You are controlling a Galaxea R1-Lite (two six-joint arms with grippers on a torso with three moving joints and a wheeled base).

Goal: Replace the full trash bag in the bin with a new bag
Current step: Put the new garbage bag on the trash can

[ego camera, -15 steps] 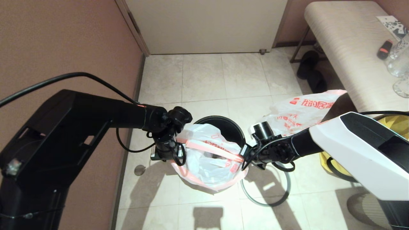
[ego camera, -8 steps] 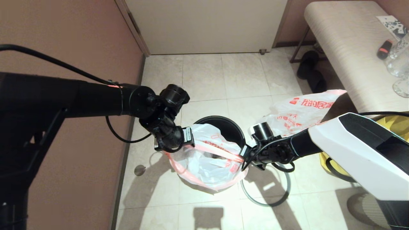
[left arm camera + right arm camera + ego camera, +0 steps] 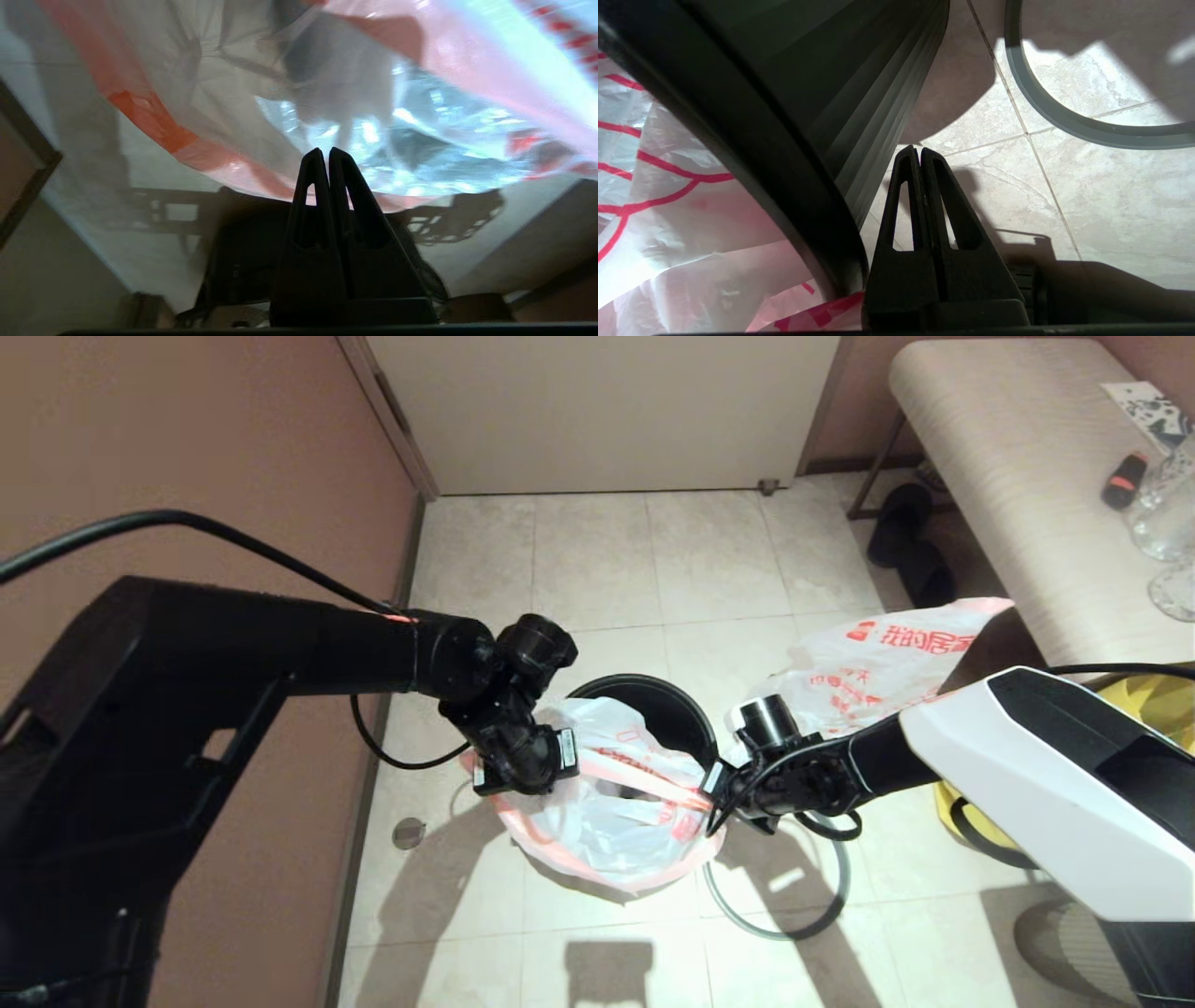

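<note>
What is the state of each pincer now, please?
Left pincer: shut, against the new bag.
Right pincer: shut beside the bin.

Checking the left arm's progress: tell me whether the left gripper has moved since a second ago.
Yes. The left gripper has shifted rightward, toward the bin.

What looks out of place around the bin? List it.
The grey hoop lies on the floor beside the bin, not on its rim. The new bag sits lopsided, spilling over the near rim, far side uncovered.
</note>
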